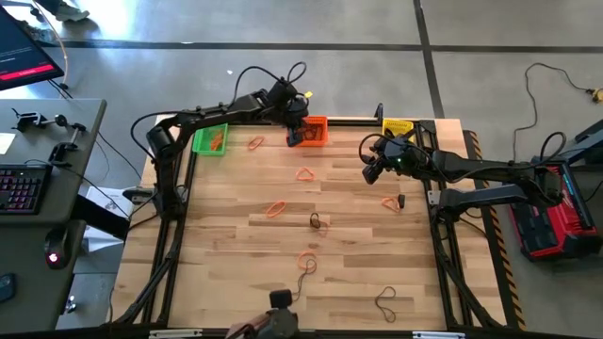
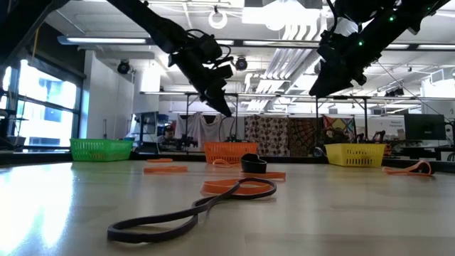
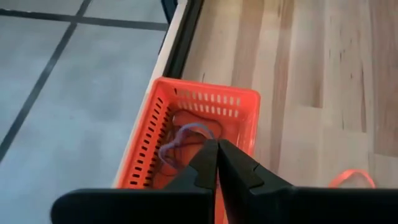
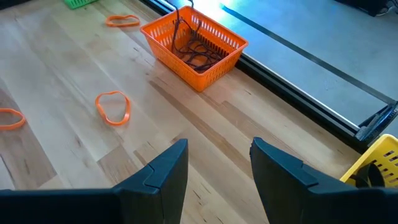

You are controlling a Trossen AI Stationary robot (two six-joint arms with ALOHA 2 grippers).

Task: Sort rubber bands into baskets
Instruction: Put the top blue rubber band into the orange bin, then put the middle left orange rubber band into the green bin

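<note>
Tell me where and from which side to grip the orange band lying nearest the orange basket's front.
Grip the orange rubber band across one strand of its loop, coming straight down from above. It lies flat on the wooden table with open wood all around, so a sideways approach would probably only push it. The open right gripper hangs nearby; the left gripper is shut above the orange basket.

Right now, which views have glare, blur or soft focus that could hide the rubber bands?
Low view: ceiling lights blow out the top, the tabletop shines, and the nearest dark band is soft. Left wrist view: the closed left gripper covers part of the orange basket; the bands inside look pale and blurred. Right wrist view: a bright strip runs beyond the table edge; the orange bands read clearly. High view: even light.
</note>
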